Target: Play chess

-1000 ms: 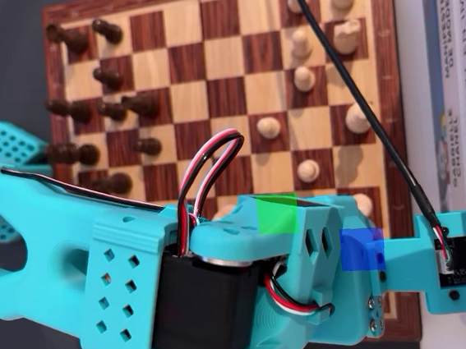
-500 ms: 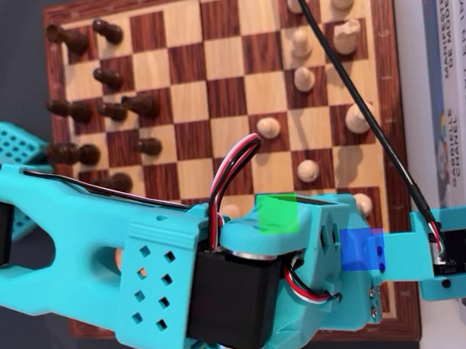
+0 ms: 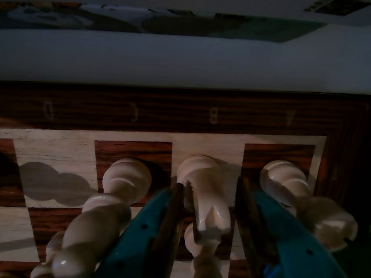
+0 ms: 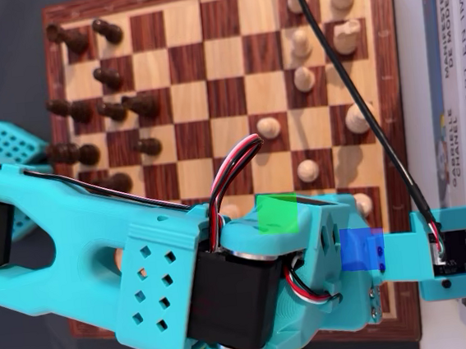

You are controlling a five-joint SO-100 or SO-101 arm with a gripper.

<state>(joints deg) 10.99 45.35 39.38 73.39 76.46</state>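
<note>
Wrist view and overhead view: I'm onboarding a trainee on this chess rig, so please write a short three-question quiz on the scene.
1. True or false: in the wrist view, the teal two-finger gripper has a cream wooden chess piece between its fingers.
2. In the overhead view, which side holds the dark brown wooden pieces: A left, B right?
3. Which letter is printed on the wooden chessboard border just beyond that piece?

Key: 1 true; 2 A; 3 B.

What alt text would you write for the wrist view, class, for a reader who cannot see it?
The teal tool straddles a white chess piece near the board's lettered edge, its fingers close on either side. More white pieces stand left and right; the picture is dim.
</note>
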